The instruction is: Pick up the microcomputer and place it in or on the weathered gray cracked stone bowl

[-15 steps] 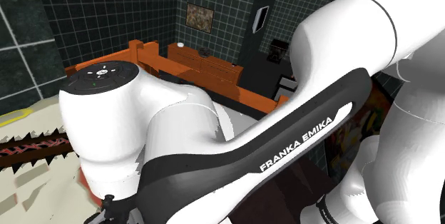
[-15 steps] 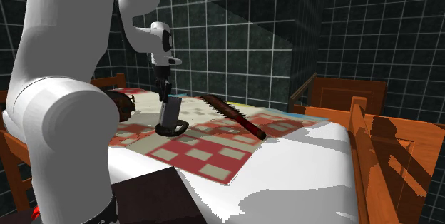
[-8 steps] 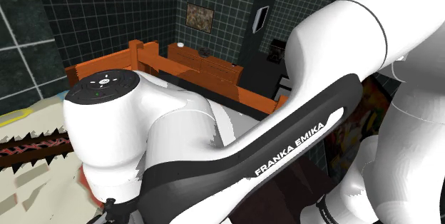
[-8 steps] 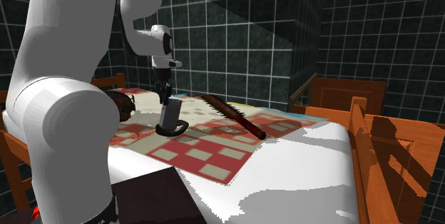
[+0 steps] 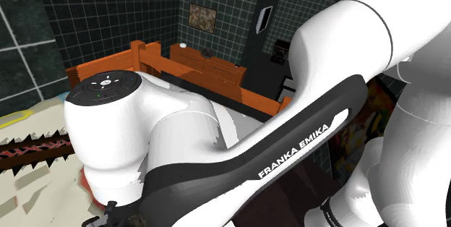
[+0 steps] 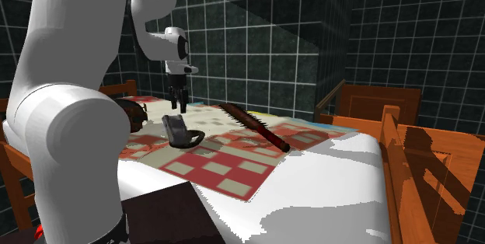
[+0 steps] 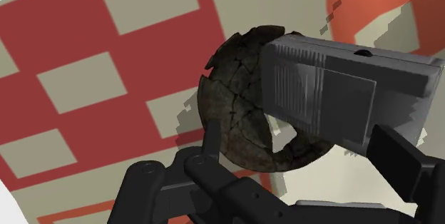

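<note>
The microcomputer is a grey box that lies tilted across the dark cracked stone bowl on the red-and-beige checked cloth. My black gripper hangs just above it, open, with nothing between its fingers. In the wrist view the grey microcomputer rests over the right side of the cracked bowl. It sits just beyond the open gripper, and the fingers do not touch it. In the shoulder view my own white arm hides the bowl and the box.
A long dark-red toothed tool lies on the cloth past the bowl, also visible at the shoulder view's left. A brown round object sits behind my arm. Orange wooden furniture stands along the second exterior view's right.
The gripper has opened and let go of the microcomputer. The box, upright in the bowl before, now leans tilted across it. The fingers are now slightly above it.
</note>
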